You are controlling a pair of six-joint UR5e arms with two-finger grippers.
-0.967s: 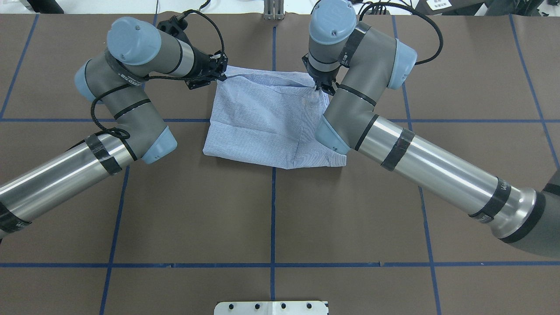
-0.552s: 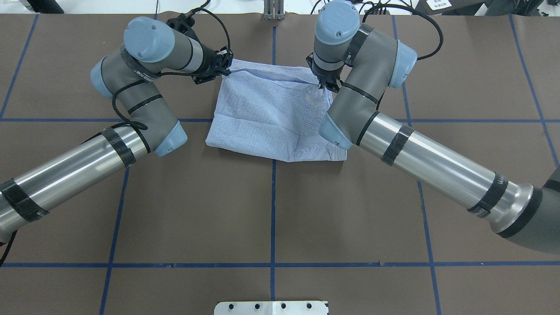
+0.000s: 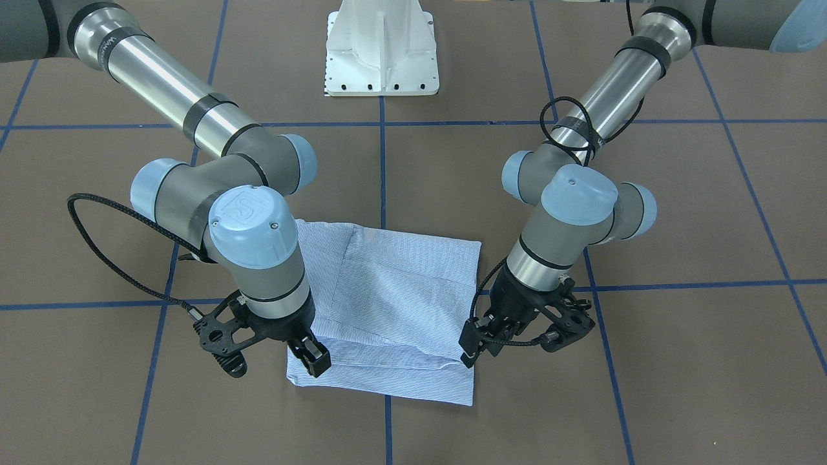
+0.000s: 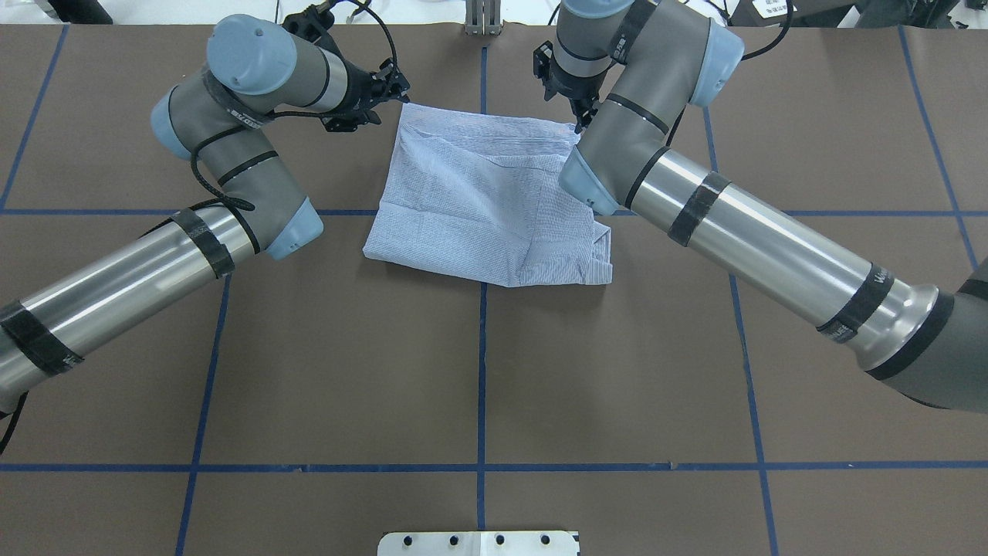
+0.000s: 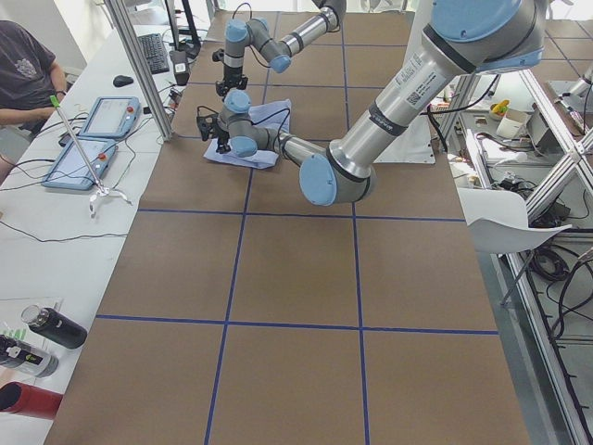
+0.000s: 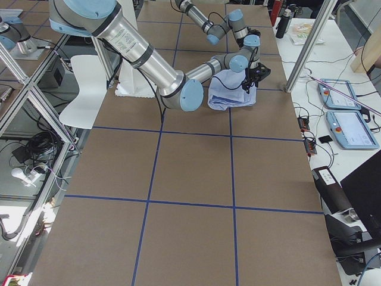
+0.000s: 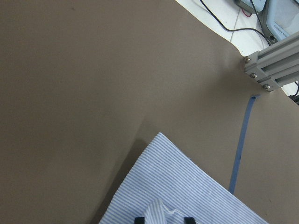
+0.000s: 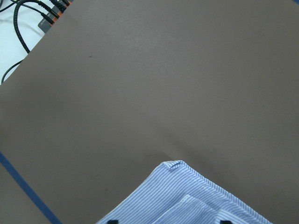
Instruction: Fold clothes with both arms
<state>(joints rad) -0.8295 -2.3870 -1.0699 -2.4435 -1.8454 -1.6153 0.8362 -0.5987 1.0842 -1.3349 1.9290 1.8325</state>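
The light blue striped shirt (image 4: 478,193) lies folded in a rough square on the brown table, also seen from the front (image 3: 400,303). My left gripper (image 4: 395,96) is at the shirt's far left corner. In the left wrist view a small pucker of cloth (image 7: 161,209) stands between its fingertips, but my left gripper (image 7: 163,218) is opening to let go of the shirt. My right gripper (image 4: 577,120) is at the far right corner. Its fingertips stand wide apart in the right wrist view, and the cloth (image 8: 196,205) lies flat under my right gripper (image 8: 167,221), which is open.
The white pedestal base (image 3: 381,58) stands at the robot's side of the table. An aluminium post (image 7: 261,70) and cables (image 8: 28,18) sit just past the far table edge. A person (image 5: 23,74) sits beside two tablets (image 5: 93,120) on the side bench.
Both grippers moved away from the robot, carrying the shirt's far edge with them. That edge, raised before, now lies low and stretched out near the table's far side.
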